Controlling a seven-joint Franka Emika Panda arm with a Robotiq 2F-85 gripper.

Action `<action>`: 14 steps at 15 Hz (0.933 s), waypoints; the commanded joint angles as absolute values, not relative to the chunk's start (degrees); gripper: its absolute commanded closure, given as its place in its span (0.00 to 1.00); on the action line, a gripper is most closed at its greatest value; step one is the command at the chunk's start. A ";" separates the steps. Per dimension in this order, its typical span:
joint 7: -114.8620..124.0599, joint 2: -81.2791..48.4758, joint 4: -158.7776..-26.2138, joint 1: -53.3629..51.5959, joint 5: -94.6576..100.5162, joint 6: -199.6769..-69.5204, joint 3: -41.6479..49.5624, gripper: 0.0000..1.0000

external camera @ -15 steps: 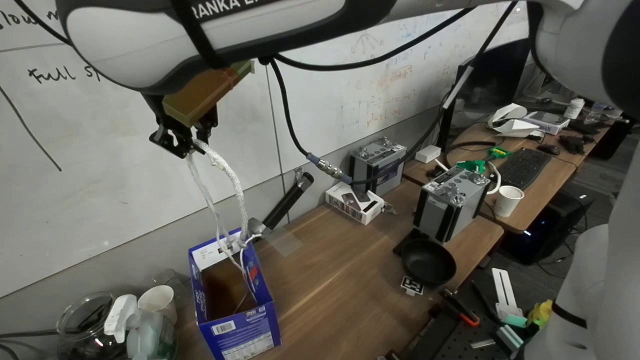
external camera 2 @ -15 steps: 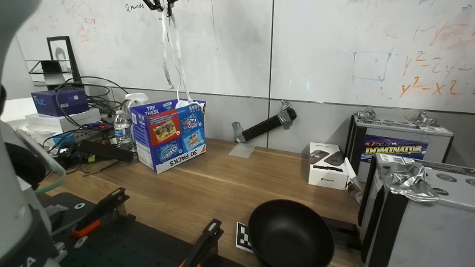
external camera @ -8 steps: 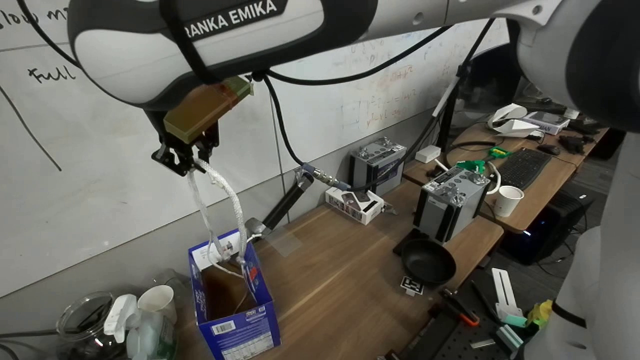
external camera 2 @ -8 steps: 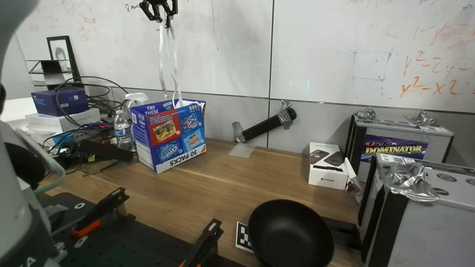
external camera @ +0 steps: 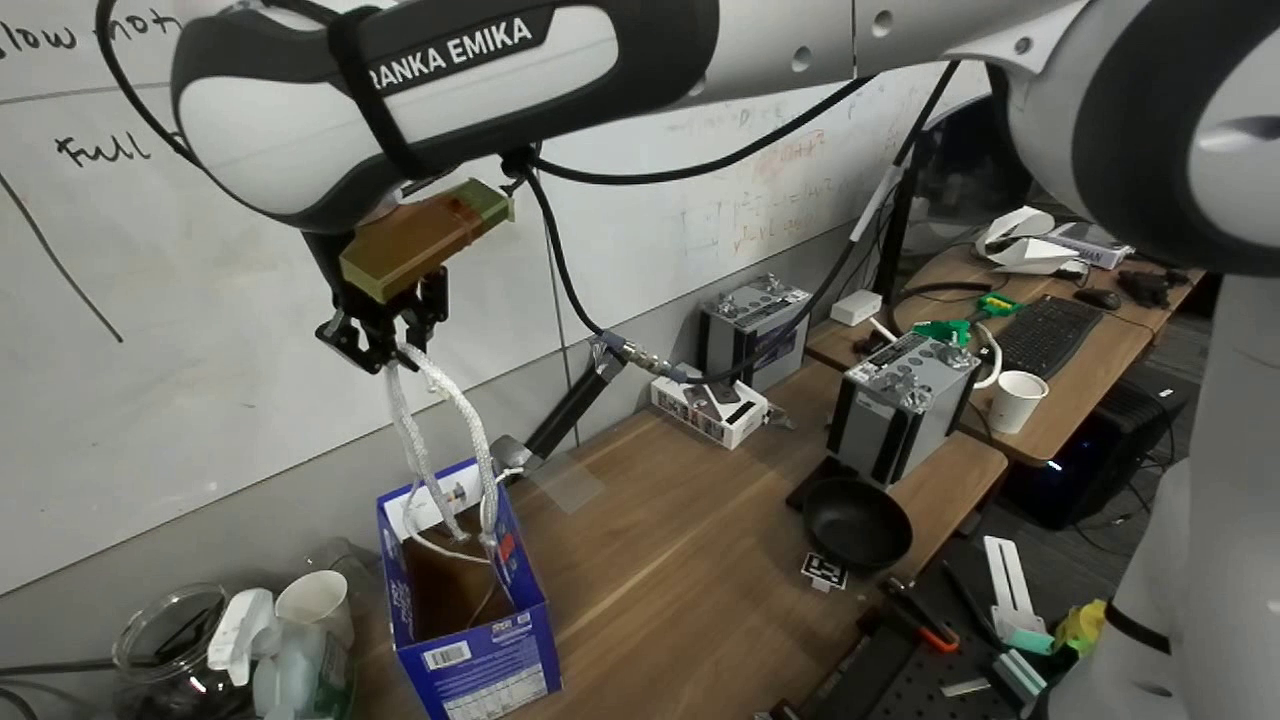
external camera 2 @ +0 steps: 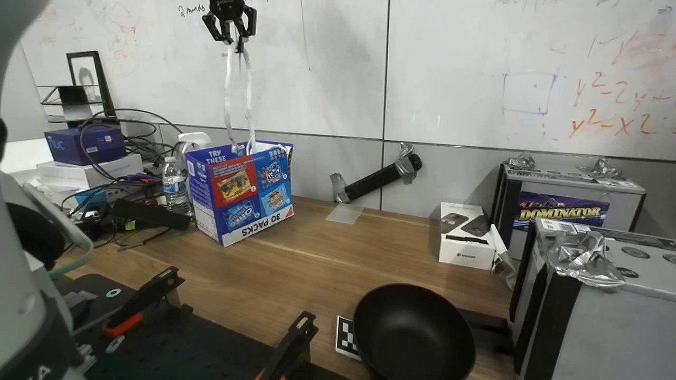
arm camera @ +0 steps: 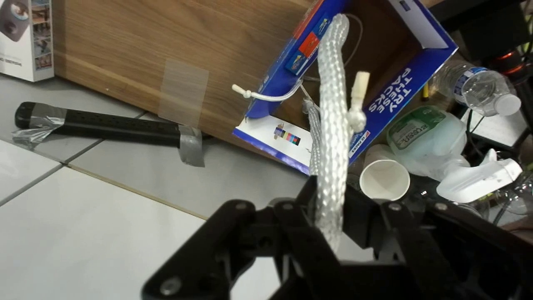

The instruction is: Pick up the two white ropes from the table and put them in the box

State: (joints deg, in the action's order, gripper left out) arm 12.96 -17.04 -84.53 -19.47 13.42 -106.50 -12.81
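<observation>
White rope [arm camera: 333, 104] hangs past box [external camera 2: 233, 164] rim frm grpr [external camera 2: 234, 43] well abv.

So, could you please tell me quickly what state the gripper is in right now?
Gripper: closed, holding white rope; whether it grips one rope or both, I cannot tell.

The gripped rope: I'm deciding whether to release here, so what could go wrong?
Let go here, the rope may flop across the rim: the gripper holds it above the box, and only its lower part hangs inside.

The thin cord crosses the box's wall with its knotted end outside, so it could end up partly out.

The cup stands beside the box, so a stray loop might catch it.
</observation>
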 commanded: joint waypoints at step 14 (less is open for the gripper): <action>11.83 -19.70 -84.62 -19.27 10.79 -107.31 -11.61 0.00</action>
State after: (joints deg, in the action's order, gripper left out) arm 11.75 -19.40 -84.50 -19.03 10.76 -106.88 -12.33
